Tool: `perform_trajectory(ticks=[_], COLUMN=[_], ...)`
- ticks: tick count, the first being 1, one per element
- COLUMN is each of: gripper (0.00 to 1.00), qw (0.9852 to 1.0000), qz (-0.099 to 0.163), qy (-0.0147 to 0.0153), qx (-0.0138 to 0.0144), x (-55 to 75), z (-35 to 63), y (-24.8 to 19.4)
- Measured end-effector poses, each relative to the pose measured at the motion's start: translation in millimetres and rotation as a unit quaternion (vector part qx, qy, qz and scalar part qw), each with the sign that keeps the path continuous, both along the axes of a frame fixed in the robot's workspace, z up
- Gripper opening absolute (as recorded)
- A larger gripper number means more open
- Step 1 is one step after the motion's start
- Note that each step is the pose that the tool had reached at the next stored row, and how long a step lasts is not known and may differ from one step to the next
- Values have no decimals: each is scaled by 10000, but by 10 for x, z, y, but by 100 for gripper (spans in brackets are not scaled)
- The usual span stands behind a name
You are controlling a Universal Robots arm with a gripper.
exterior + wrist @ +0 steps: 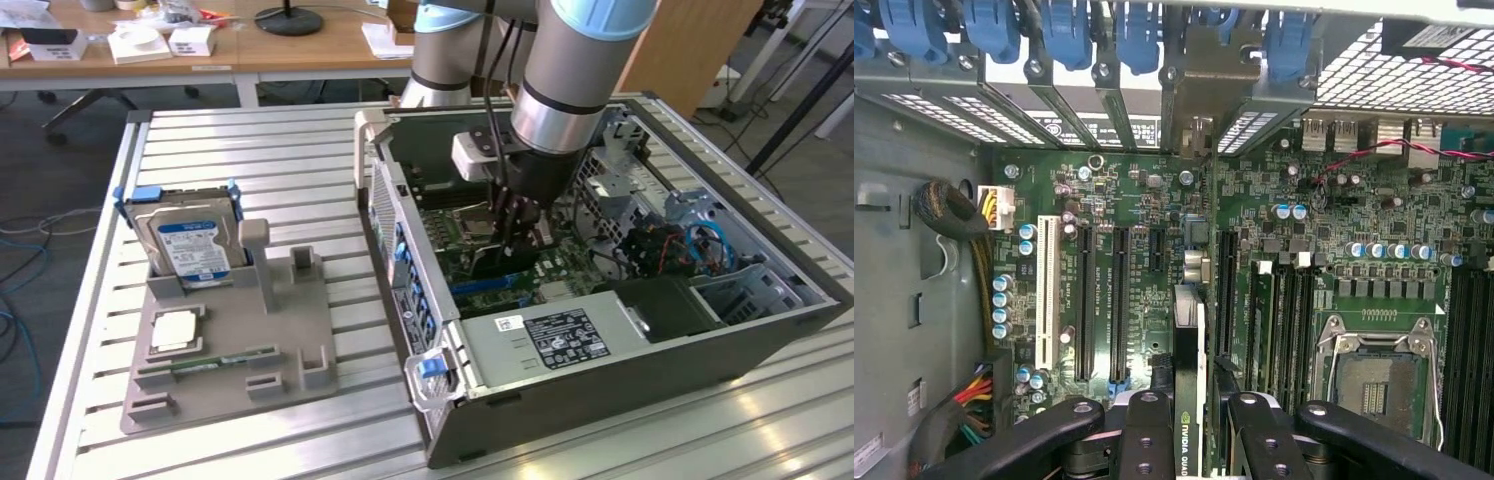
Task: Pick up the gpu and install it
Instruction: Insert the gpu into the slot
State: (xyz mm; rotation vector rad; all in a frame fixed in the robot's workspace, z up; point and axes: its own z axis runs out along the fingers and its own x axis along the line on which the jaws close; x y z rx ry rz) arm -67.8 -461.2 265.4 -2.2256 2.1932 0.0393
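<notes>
While the Universal Robots arm reaches down into the open computer case, the gripper sits low over the motherboard, in the middle of the case. Its fingers are clamped on the gpu, one set on each face of the card. In the wrist view the card stands on edge, so mostly its thin top edge shows, with an NVIDIA label between the fingers. It runs from the gripper toward the rear wall of the case, where the row of blue slot latches sits. It lies in line with the expansion slots, between a short black slot and a long black slot. A white slot lies further to one side. The card's lower edge is hidden, so I cannot tell whether it touches a slot. The empty CPU socket lies beside the gripper, apart from the card.

From the exterior view the gpu shows as a dark shape just under the fingers. The labelled power supply is nearer the camera. Well apart on the exterior view's left, a gray fixture rests on the slatted aluminium table. It holds an upright hard drive, a processor chip and a green memory stick.
</notes>
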Motion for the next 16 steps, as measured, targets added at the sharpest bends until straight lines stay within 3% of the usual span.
perform_trajectory(ticks=[16], gripper=[26], qw=[10000], qz=[0], qy=[0], qx=[0], x=[0], z=[-20], y=[0])
